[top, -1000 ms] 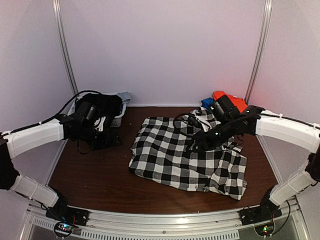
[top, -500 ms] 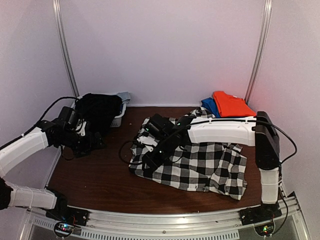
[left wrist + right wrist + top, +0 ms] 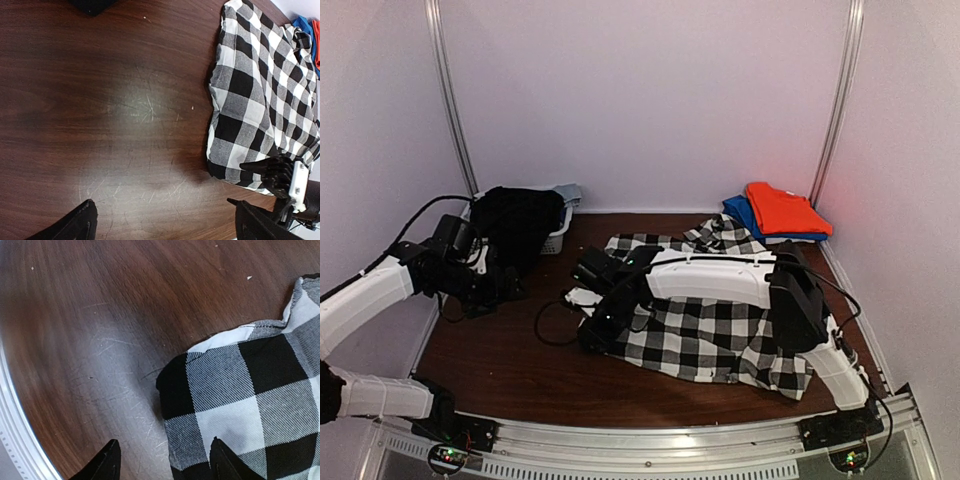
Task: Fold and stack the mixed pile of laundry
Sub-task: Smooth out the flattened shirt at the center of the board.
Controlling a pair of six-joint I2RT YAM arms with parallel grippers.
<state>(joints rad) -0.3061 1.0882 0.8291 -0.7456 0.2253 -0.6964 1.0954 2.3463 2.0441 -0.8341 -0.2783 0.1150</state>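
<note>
Here, the checked shirt (image 3: 720, 330) lies spread on the table (image 3: 500, 350), right of centre. Right gripper (image 3: 164, 447): jaws apart over the shirt's near-left corner, gripping nothing. Left gripper (image 3: 162, 210): wide, above bare wood. Orange garment (image 3: 785, 208) far right; black garment (image 3: 515, 222) on the basket (image 3: 560, 238).

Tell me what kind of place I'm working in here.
Probably a lab test booth: plain white walls, metal corner rails, a dark wood table with arm bases bolted to its near edge.

The spread garment (image 3: 720, 335) is lying across the centre and right of the table (image 3: 490, 350). The folded stack (image 3: 782, 212) is sitting in the upper right, behind it. The basket (image 3: 566, 192) is standing in the upper left, with the draped garment (image 3: 520, 225) lying over it.
</note>
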